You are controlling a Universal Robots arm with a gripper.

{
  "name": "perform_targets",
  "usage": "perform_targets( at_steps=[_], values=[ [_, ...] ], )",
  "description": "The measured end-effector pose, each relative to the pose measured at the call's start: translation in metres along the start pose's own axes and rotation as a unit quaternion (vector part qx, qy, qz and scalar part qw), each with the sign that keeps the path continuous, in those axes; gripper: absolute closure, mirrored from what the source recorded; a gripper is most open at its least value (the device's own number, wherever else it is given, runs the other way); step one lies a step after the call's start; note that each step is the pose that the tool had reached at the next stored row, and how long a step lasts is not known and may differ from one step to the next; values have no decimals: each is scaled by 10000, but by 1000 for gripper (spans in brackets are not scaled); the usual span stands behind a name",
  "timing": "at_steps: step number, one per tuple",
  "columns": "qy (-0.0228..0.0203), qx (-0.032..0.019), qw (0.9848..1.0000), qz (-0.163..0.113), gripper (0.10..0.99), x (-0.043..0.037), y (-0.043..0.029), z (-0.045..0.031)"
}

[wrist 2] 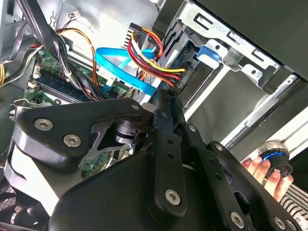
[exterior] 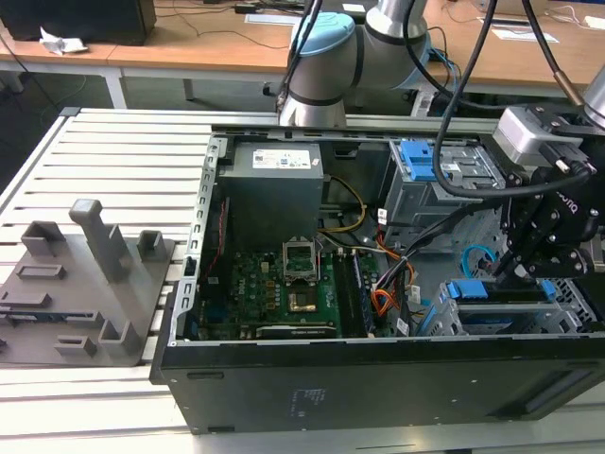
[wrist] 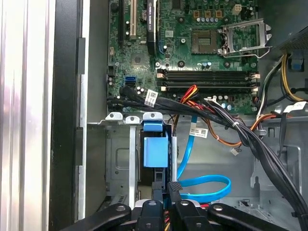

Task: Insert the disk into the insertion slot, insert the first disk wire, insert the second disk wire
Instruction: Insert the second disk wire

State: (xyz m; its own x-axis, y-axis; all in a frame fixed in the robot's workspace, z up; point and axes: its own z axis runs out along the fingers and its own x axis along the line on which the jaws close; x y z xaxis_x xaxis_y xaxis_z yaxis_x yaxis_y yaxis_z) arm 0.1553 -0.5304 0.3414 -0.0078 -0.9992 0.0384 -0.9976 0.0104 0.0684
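Blue carrier plastic marks the disk (exterior: 499,291), seated in the insertion slot (exterior: 577,312) at the exterior view's right, under the gripper (exterior: 522,272). In the second wrist view, the gripper (wrist 2: 166,98) pinches a black wire connector (wrist 2: 164,92) at the disk's end. In the first wrist view, that connector (wrist: 174,186) sits between nearly closed jaws.

- The black end effector (wrist 2: 166,103) reached toward a bundle of red, yellow and black wires (wrist 2: 154,65) plugged in beside a silver-grey metal cage (wrist 2: 211,36).
- A flat blue cable (wrist 2: 118,70) curved just beside that bundle.
- A green circuit board (wrist 2: 53,72) lay behind.
- A person's hand (wrist 2: 262,171) gripped a round black knob (wrist 2: 278,162).
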Motion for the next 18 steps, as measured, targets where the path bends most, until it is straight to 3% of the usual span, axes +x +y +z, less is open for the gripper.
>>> perform_targets(
  at_steps=[10,13,14,15,18],
  values=[
    [-20,1,10000,2,922,41,-12,57],
    [-19,0,10000,2,851,42,-11,57],
    [-21,0,10000,3,851,42,-10,38],
    [-19,0,10000,3,851,46,-3,-66],
    [-6,0,10000,4,851,38,12,-274]
  ],
)
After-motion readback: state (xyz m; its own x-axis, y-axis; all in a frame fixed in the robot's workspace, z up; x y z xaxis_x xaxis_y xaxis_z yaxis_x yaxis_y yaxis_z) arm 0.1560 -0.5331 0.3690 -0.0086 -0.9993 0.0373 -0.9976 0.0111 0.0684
